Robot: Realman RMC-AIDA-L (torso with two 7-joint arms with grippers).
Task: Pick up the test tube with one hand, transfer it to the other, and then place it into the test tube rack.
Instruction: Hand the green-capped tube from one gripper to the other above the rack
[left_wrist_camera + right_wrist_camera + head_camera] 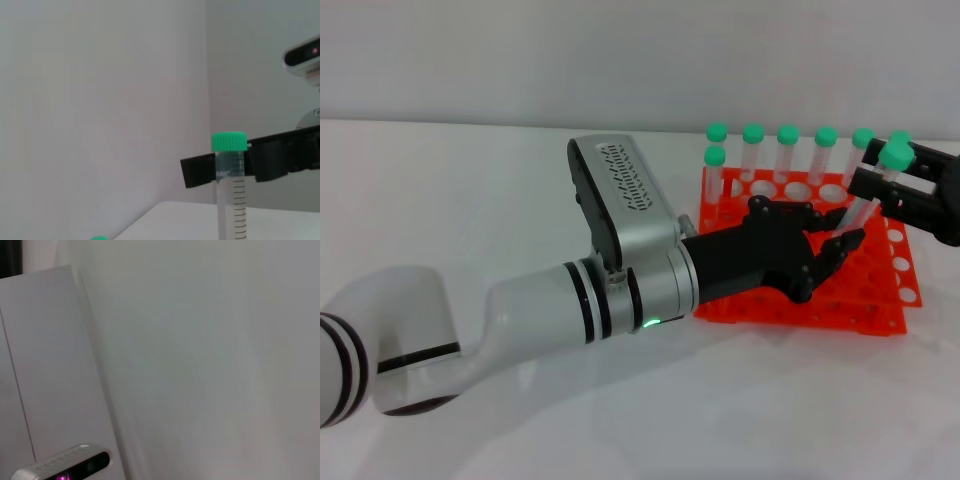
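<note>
The test tube point(868, 200), clear with a green cap, hangs tilted above the right part of the orange test tube rack point(880, 312). My left gripper point(837, 240), black on the arm with the green light, reaches over the rack with its fingers curled round the tube's lower end. My right gripper point(882, 182) comes in from the right edge and its fingers are closing around the tube just under the cap. In the left wrist view the tube point(231, 200) stands upright between the right gripper's black fingers point(200, 170). The right wrist view shows no tube.
Several other green-capped tubes point(787, 135) stand in the rack's back row, close behind both grippers. The rack sits on a white table point(740, 400). The left arm's forearm point(620, 290) lies across the middle. A camera housing point(65, 467) shows in the right wrist view.
</note>
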